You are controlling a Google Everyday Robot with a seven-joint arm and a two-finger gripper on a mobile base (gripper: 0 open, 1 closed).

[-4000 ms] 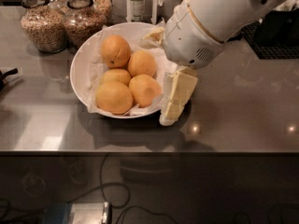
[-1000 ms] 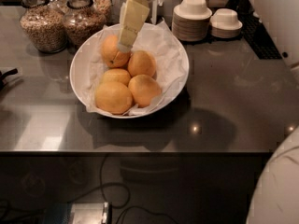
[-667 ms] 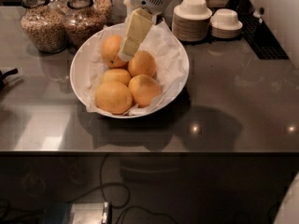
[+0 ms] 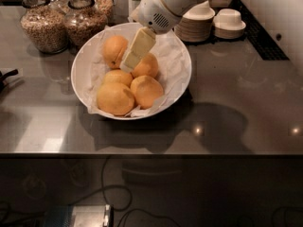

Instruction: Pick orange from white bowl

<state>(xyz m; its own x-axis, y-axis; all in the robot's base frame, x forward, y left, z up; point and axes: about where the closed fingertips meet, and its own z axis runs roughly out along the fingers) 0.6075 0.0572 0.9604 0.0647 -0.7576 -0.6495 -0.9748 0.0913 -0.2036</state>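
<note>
Camera view: my end effector (image 4: pixel 129 63) hangs over the white bowl (image 4: pixel 75 77), its tip just right of the orange (image 4: pixel 113 49) at the far left. It is open, but exactly how wide it is set I cannot tell. Coming down off-centre, I could roll the orange away, or pinch the neighbouring orange (image 4: pixel 148 68) or the paper (image 4: pixel 174 56).
</note>
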